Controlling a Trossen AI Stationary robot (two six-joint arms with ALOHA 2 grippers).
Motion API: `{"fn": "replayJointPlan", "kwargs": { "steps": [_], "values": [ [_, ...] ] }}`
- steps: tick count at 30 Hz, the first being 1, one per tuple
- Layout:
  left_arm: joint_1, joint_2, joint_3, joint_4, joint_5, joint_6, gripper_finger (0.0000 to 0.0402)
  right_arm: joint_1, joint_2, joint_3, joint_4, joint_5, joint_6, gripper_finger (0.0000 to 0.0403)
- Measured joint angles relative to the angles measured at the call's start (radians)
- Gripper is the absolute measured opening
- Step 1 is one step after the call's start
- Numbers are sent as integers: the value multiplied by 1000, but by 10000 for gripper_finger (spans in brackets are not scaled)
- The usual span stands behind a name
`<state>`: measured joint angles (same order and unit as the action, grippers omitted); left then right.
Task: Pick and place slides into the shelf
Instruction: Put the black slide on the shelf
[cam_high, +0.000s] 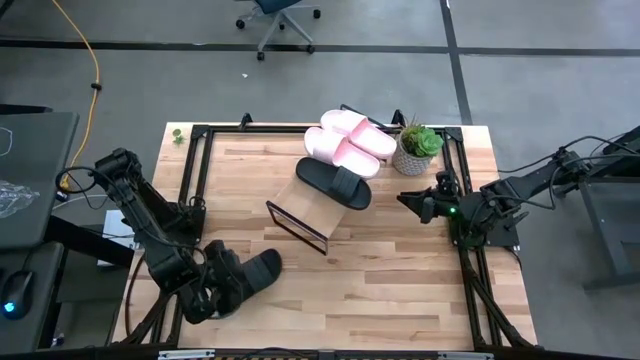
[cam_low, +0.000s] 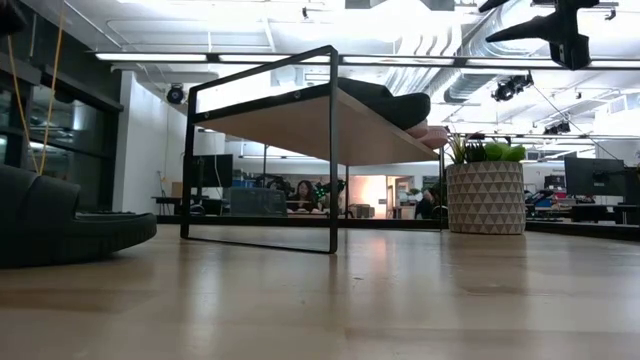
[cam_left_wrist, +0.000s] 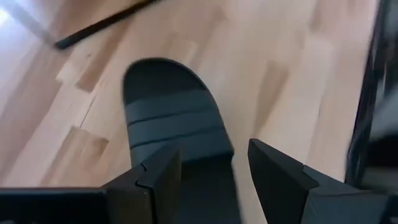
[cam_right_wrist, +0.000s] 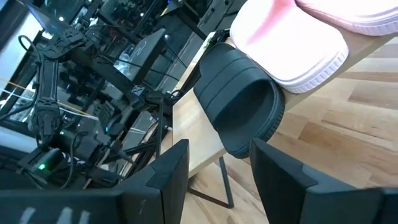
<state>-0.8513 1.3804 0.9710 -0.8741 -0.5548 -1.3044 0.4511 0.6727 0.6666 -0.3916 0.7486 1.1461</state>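
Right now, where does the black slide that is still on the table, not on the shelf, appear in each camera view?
High view: the black slide on the table is lower left, at the left gripper.
Low view: far left edge.
Left wrist view: centre, between the open fingers.
Right wrist view: not in it.
Shared landmark: the shelf.

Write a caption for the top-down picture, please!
Left gripper reaches the last matte black slide; three slides already rest on the slanted light-wood shelf.
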Motion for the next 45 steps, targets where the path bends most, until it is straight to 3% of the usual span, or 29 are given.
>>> {"fn": "replayJointPlan", "kwargs": {
  "steps": [9,14,20,24,33,41,45],
  "values": [
    [0,0,2,67,176,703,173,0,0,0,-17,38,-28,161],
    [0,0,2,62,172,1076,173,0,0,0,-39,61,-21,161],
    [0,36,2,31,69,1370,173,0,0,0,-42,100,-19,161],
    [0,121,2,18,34,1446,173,0,0,0,-46,109,2,161],
    [0,267,2,-12,-21,1429,172,0,1,0,-46,116,6,161],
    [-1,301,3,-14,-67,1385,171,0,1,0,-46,120,3,161],
    [0,301,21,-36,-116,1388,151,0,2,0,-46,120,2,161]
  ]
}}
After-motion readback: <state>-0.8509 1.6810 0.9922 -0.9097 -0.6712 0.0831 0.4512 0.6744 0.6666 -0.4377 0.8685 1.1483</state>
